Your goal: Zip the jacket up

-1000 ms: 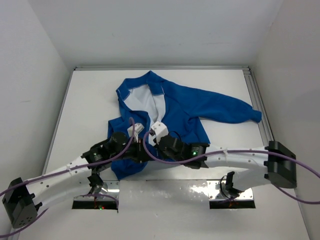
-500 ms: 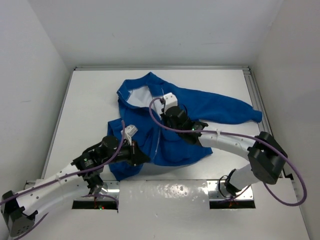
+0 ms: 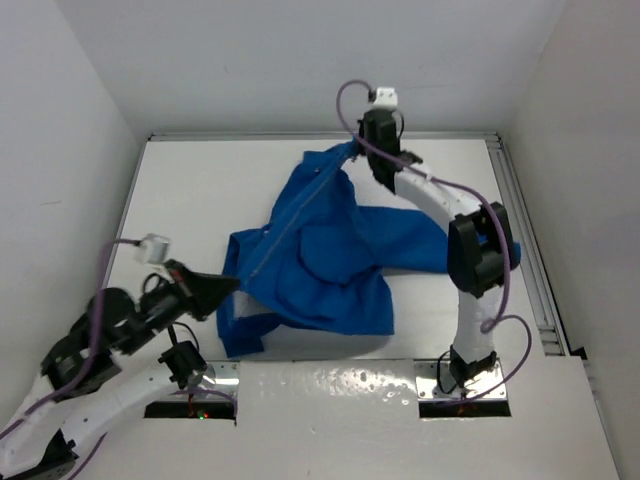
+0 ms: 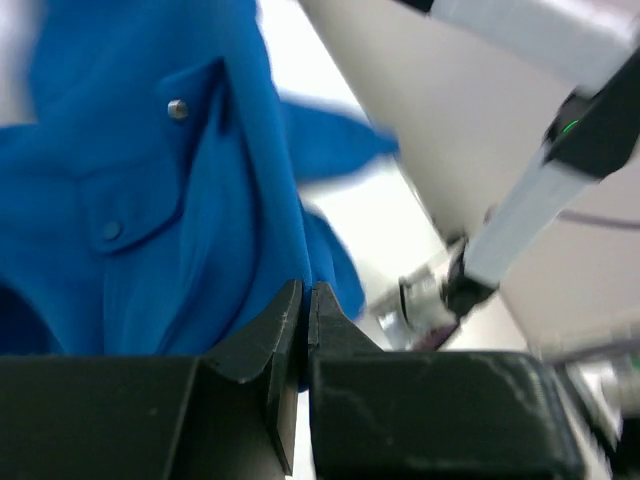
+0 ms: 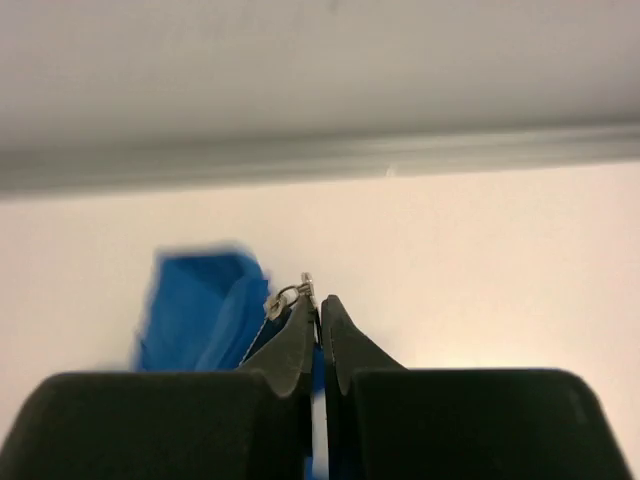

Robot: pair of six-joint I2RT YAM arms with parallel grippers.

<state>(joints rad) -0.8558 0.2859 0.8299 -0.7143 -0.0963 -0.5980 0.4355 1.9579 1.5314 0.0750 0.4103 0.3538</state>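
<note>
– at the far edge of the table [image 3: 190, 190], what is the right gripper [image 3: 355, 148] doing?

– it is pinching the zipper pull [image 5: 292, 296]. its fingers are pressing together on the small metal ring, and it is holding the top end of the jacket [image 3: 320, 270], which seems to be raised from the surface.

– and the left gripper [image 3: 222, 284]?

– its fingers are pressing together too, and blue cloth from the jacket's lower front is seeming to sit between them, at the near left. so the 2 grippers are stretching the zipper line [image 3: 290, 225] diagonally across the table.

– how are you expecting the jacket to handle?

– i am judging it soft and light. it is draping and folding, and 1 sleeve [image 3: 410, 245] is lying out to the right. such cloth is giving little resistance, so the lower end is needing a firm hold close to the zipper, or the whole front is following the pull. the ring is small and probably slippery, so it is asking for a deep grip, not only at the tips.
</note>
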